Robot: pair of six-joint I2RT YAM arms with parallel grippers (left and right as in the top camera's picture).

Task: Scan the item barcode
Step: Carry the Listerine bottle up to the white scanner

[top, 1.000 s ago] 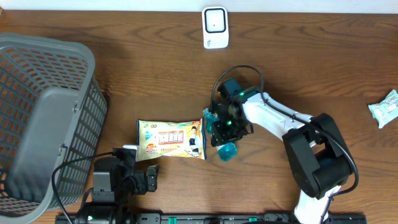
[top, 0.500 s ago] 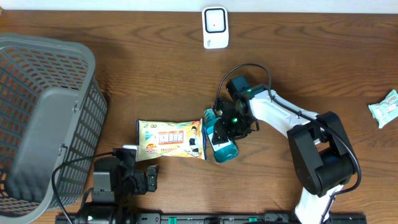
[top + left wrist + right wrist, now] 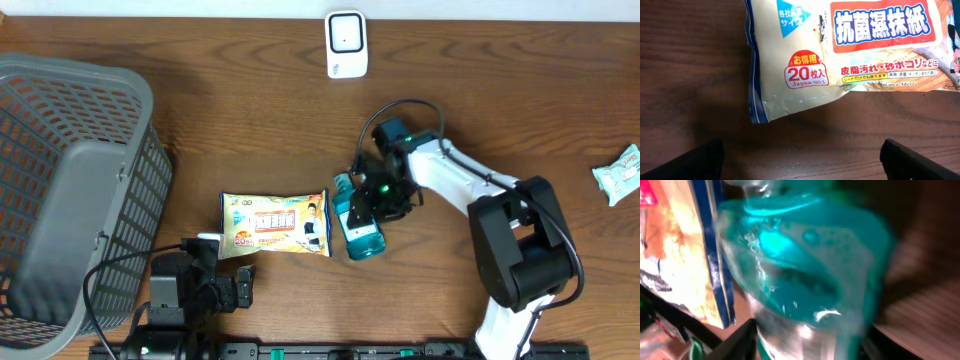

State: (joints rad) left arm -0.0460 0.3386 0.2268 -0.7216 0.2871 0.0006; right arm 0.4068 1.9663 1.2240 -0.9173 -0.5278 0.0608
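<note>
Dark brown wood grain covers the whole bench (image 3: 250,120). A grey plastic mesh basket (image 3: 150,170) stands at its left end, and a white barcode scanner (image 3: 346,44) sits at the far edge near the middle. A small pale green packet (image 3: 622,172) lies alone at the right edge, well apart from everything else.

Near the middle of the bench lies a yellow pack of wet wipes (image 3: 275,224) with Japanese print and a blue trim. A teal bottle (image 3: 363,232) lies on its side along the pack's right edge. Its narrow end points toward the far side and a pale label shows on its body. Bottle and pack are close enough that I cannot tell whether they touch.

The right hand (image 3: 378,200) reaches down over the upper part of the bottle. In the right wrist view the bottle (image 3: 805,265) fills the frame, blurred, with dark fingers (image 3: 737,340) low on either side. I cannot tell whether they press on it or stand clear.

The left hand (image 3: 800,160) rests low at the near edge of the bench with its fingers (image 3: 690,160) spread wide. It holds nothing, and the lower left corner of the wipes pack (image 3: 850,55) lies just ahead of it.
</note>
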